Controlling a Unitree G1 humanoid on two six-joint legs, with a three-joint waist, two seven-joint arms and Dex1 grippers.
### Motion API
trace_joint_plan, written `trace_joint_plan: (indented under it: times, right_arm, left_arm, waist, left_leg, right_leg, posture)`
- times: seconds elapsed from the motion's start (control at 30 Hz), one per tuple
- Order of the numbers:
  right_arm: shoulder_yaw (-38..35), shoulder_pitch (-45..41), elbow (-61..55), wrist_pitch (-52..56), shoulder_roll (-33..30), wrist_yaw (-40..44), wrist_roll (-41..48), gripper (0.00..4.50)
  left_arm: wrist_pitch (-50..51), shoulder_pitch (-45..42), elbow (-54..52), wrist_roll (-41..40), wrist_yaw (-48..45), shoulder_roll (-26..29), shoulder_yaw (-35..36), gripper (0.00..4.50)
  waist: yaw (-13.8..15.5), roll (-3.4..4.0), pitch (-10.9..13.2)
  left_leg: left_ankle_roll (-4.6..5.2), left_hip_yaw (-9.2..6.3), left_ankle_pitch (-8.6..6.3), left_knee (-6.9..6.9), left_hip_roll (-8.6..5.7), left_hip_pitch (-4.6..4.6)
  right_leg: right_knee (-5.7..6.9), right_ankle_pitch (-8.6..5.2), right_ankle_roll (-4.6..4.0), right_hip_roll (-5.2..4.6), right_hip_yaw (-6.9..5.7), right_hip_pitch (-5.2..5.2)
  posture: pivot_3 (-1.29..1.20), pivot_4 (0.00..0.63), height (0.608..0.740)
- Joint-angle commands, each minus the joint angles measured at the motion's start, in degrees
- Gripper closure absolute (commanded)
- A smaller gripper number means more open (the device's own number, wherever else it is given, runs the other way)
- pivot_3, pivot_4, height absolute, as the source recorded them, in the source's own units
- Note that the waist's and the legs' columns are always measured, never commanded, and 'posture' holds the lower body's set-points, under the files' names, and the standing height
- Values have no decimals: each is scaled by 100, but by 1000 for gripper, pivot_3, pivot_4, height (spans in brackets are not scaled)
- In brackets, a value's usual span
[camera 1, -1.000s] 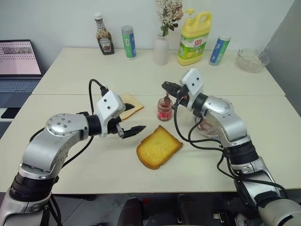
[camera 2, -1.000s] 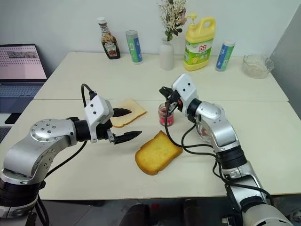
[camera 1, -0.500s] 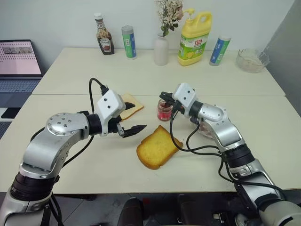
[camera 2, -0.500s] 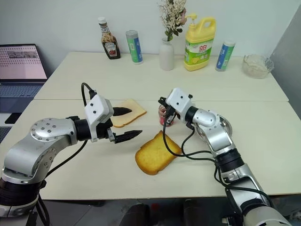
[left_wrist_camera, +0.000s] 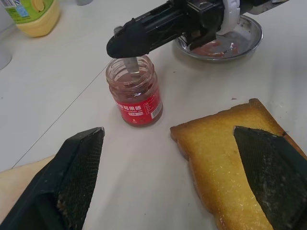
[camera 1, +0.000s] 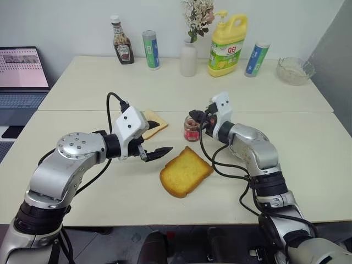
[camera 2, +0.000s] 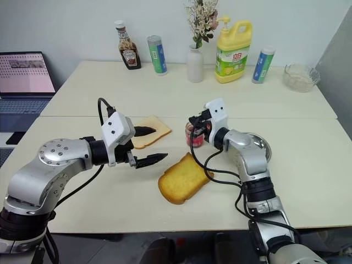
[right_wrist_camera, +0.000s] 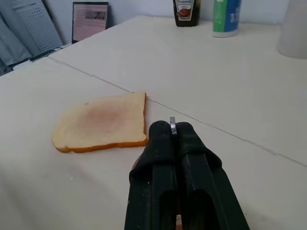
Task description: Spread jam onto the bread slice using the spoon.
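Note:
The jam sits in a small clear glass jar (camera 1: pixel 192 130) with a red label, at mid-table. My right gripper (left_wrist_camera: pixel 117 42) hovers just above the jar's mouth, shut on the spoon (left_wrist_camera: pixel 132 64). The spoon's metal tip dips into the jam, and its edge shows between the shut fingers (right_wrist_camera: pixel 172 125). The bread slice (camera 1: pixel 186 171), thick and golden, lies flat in front of the jar. My left gripper (camera 2: pixel 159 144) hangs open to the left of the bread slice, above the table, with nothing in it.
A paler slice (camera 2: pixel 151 131) lies behind the left gripper. A round metal dish (left_wrist_camera: pixel 240 40) smeared with red stands right of the jar. Along the back stand a ketchup bottle (camera 1: pixel 121 47), two cans, a vase (camera 1: pixel 188 58), a yellow detergent bottle (camera 1: pixel 226 47) and a glass bowl (camera 1: pixel 294 70). A laptop (camera 1: pixel 19 74) is far left.
My right gripper has sunk toward the jar's mouth and rolled its wrist, lowering the spoon into the jam. The left arm has stayed put.

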Motion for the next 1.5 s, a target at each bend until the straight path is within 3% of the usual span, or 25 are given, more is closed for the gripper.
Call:
trace_joint_plan:
  times: [0.03,0.37,1.07,1.5]
  right_arm:
    - [-382,-176,-52,290,142,-265,301,4443]
    - [-1360,-538,29,1106,497,-973,1165,4443]
    - [-2421,-895,246,1741,739,-2032,2382,4443]
    - [-2691,-960,341,1865,730,-2454,2953,4443]
  left_arm:
    - [-100,-125,-75,45,-16,4,46,0]
    - [-138,-79,-48,93,-33,9,33,0]
    - [-149,-100,-10,152,-80,-10,6,0]
    - [-163,-113,8,212,-133,-17,7,0]
  waist:
    - [-1,0,0]
    - [-3,0,0]
    - [-10,1,1]
    - [-20,1,1]
  left_leg:
    - [0,0,0,0,0,0]
    - [0,1,0,-2,0,-2]
    - [0,2,0,-4,0,-3]
    - [0,2,0,-5,0,-4]
  right_leg:
    - [0,0,0,0,0,0]
    - [-1,0,0,0,0,-2]
    - [-3,0,0,0,1,-3]
    - [-4,0,0,0,1,-4]
  posture:
    - [0,150,740]
    - [0,150,740]
    - [0,150,740]
    - [0,150,740]
